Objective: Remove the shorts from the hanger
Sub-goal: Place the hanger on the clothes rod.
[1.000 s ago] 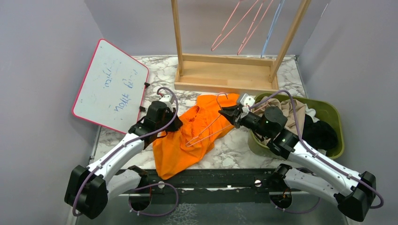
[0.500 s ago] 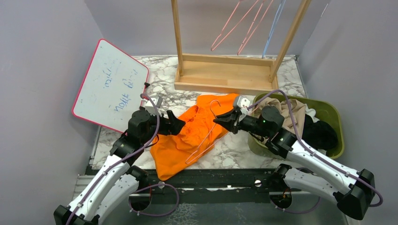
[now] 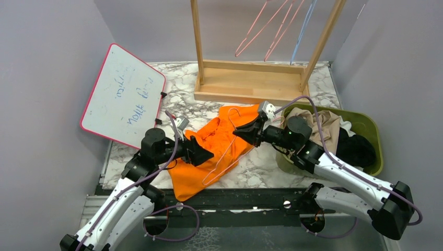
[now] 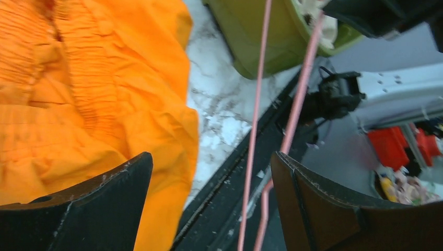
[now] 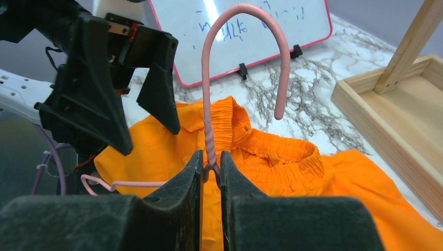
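Observation:
The orange shorts (image 3: 201,167) lie crumpled on the marble table, elastic waist (image 5: 284,149) toward the back. A pink wire hanger (image 3: 225,151) slants over them, its whole outline showing above the fabric. My right gripper (image 3: 244,130) is shut on the hanger's twisted neck (image 5: 211,157), with the hook (image 5: 245,21) standing up beyond the fingers. My left gripper (image 3: 202,152) hovers open over the shorts' left part, holding nothing. In the left wrist view the hanger wires (image 4: 256,130) run past the open left gripper (image 4: 211,178) beside the orange cloth (image 4: 94,89).
A green bin (image 3: 372,124) at the right holds tan shorts (image 3: 319,123), black shorts (image 3: 358,149) and a bit of white cloth (image 3: 346,127). A wooden rack (image 3: 251,83) with hanging wire hangers (image 3: 261,29) stands at the back. A whiteboard (image 3: 123,94) leans at the left.
My left gripper opened, let go of the orange shorts and shifted toward the front right. The right gripper drew the hanger slightly to the left, still over the fabric.

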